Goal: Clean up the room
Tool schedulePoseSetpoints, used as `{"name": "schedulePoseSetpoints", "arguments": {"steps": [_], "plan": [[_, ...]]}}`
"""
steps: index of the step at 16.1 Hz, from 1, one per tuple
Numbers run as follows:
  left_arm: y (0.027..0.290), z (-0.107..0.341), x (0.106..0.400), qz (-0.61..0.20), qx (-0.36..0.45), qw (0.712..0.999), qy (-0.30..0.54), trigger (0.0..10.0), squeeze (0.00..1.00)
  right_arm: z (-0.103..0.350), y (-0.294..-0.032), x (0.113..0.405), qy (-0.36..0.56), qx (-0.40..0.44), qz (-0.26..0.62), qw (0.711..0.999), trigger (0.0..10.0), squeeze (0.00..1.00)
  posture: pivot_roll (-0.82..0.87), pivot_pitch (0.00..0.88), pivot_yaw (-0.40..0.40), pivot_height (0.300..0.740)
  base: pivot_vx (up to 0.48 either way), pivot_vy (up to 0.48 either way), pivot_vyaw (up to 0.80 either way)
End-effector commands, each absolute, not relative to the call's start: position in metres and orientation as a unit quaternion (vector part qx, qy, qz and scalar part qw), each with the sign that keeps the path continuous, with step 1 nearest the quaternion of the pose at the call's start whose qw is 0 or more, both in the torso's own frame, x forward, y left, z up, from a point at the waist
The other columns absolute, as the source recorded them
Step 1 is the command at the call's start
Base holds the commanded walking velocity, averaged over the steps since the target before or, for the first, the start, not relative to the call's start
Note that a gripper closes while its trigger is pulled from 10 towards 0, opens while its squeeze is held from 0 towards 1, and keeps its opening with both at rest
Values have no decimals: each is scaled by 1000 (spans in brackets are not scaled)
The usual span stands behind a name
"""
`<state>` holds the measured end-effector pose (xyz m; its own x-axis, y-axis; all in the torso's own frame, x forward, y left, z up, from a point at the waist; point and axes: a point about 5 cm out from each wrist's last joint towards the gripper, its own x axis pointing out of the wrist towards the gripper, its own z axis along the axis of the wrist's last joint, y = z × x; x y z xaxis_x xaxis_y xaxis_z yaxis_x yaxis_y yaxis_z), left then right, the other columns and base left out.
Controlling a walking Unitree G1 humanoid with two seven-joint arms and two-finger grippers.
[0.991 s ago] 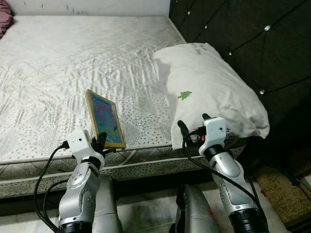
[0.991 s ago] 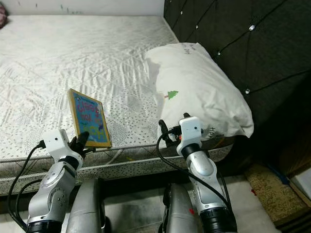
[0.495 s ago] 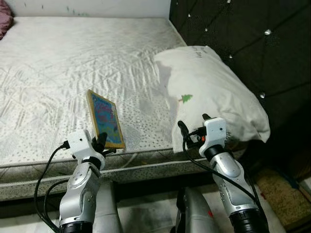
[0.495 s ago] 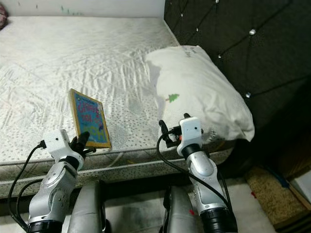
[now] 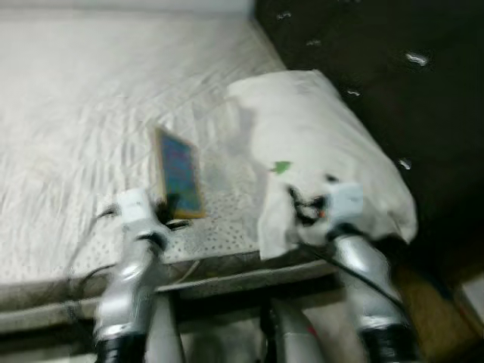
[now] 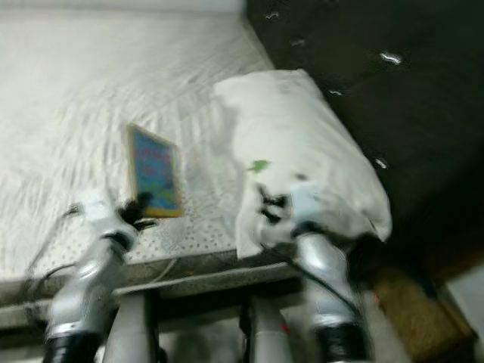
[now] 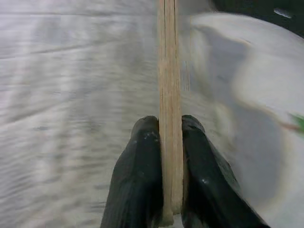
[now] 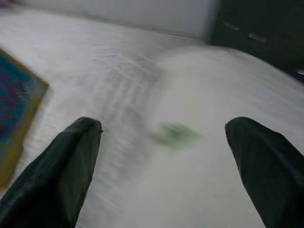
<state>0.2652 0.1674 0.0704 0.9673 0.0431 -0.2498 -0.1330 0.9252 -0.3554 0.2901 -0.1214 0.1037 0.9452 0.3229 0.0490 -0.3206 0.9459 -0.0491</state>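
**Left gripper holds a picture book on edge above the bed**

The book (image 5: 180, 173), a thin board with a yellowish border and a bright blue and pink cover, stands upright over the near part of the mattress (image 5: 76, 113). It is pinched at its lower edge by the left gripper (image 7: 164, 171). In the left wrist view its wooden-coloured edge runs straight up between the two black fingers (image 7: 140, 180), which press against it from both sides. The head views are blurred, so the print on the cover cannot be read.

Just to the right of the book lies a big white pillow (image 5: 325, 144) with a small green mark on its case. It rests on the bed's near right corner, against the dark padded headboard (image 5: 408, 83) with its shiny studs.

The right gripper (image 8: 164, 156) is raised at the front edge of the pillow. Its fingers (image 8: 61, 171) are spread wide apart with nothing between them, and they point at the pillow's green mark, with the book's corner off to one side.

The mattress is covered in pale, quilted, dotted fabric. Below the bed's edge the two silver arms rise from the bottom of the picture.
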Motion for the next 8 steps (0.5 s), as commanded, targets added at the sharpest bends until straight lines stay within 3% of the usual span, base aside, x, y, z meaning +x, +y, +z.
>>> {"name": "schedulePoseSetpoints", "arguments": {"steps": [1,3,8], "plan": [[155,77,269,26,-198,974,107,10000,0,94,-139,284,-9,-31,140,990,10000,0,-19,0,-55,579,0,0,0],[149,71,269,15,-202,970,135,10000,0,94,-140,283,-8,-27,140,990,10000,0,-21,0,-55,579,0,0,0],[131,64,275,-15,-215,960,179,10000,0,94,-141,281,-7,-26,142,989,10000,0,-26,0,-57,529,0,0,0]]}}
